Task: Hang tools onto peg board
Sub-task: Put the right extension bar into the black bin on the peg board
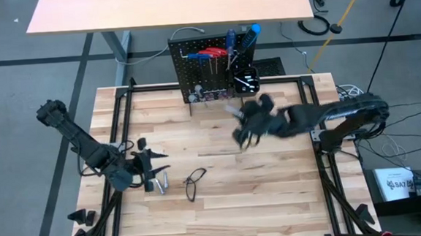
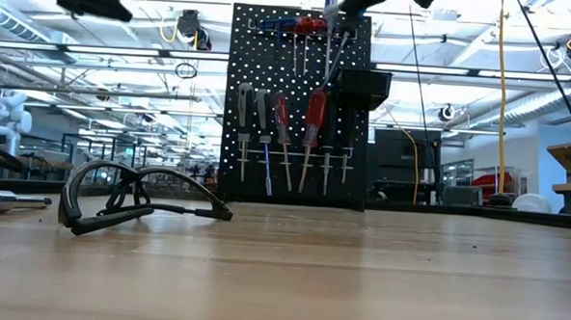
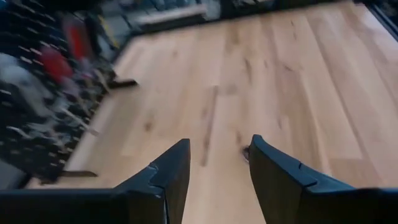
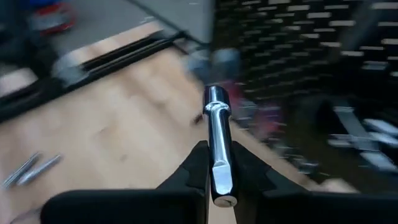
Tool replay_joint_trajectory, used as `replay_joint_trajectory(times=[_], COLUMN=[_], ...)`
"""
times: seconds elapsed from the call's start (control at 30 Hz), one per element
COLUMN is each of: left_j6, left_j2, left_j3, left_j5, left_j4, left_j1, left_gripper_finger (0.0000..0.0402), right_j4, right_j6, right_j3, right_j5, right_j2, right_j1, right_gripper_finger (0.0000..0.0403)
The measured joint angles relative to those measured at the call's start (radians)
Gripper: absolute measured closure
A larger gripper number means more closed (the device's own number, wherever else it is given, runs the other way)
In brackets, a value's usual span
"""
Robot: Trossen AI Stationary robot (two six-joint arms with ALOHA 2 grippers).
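Observation:
The peg board [image 1: 209, 68] stands upright at the table's far edge; screwdrivers with red and blue handles [image 2: 312, 113] hang on its hooks, and a small black bin [image 2: 364, 86] is fixed to it. Two silver bits [image 1: 158, 183] and a pair of black safety glasses [image 1: 195, 183] lie on the tabletop at the near left. My left gripper [image 3: 217, 149] hovers open just left of the bits [image 1: 153, 167], with nothing between its fingers. My right gripper [image 1: 242, 134] is raised over the table in front of the board, shut on a silver bit [image 4: 216, 134]. My right gripper pinches the silver bit by its rear end [image 4: 219, 177] between the two fingers. The bit lies along the fingers, and its free end [image 4: 214, 96] sticks out well past the fingertips toward the peg board. It is lifted clear of the table.
Black frame rails [image 1: 123, 123] run along the table's left and right sides. Small black pieces [image 1: 81, 217] lie off the near left corner. Bare wood lies between the safety glasses and the peg board. A second tan table [image 1: 167, 7] stands beyond the board.

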Motion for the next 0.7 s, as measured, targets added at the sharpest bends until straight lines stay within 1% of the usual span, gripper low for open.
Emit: replay_joint_trajectory(times=[0.07, 0.13, 0.27, 0.47, 0.7], left_j6=[-0.001, -0.003, -0.002, -0.002, 0.021], left_j2=[-0.01, -0.015, -0.016, -0.016, -0.016], left_j3=[0.0, 0.0, 0.0, 0.0, -0.001], left_j5=[-0.058, -0.094, -0.15, -0.14, -0.134], left_j4=[0.003, 0.002, 0.003, 0.003, 0.004], left_j1=[-0.017, -0.027, -0.03, -0.03, -0.03], left_gripper_finger=[0.0237, 0.0237, 0.0237, 0.0237, 0.0237], right_j4=[-0.029, -0.044, -0.066, -0.105, -0.09], right_j6=[0.026, 0.048, 0.055, 0.047, 0.03], right_j3=[0.0, 0.0, 0.0, 0.0, 0.0], right_j5=[0.003, -0.001, -0.077, -0.136, -0.165], right_j2=[-0.036, -0.065, -0.083, -0.059, -0.043], right_j1=[-0.054, -0.106, -0.223, -0.345, -0.411], right_gripper_finger=[0.0378, 0.0378, 0.0378, 0.0378, 0.0378])
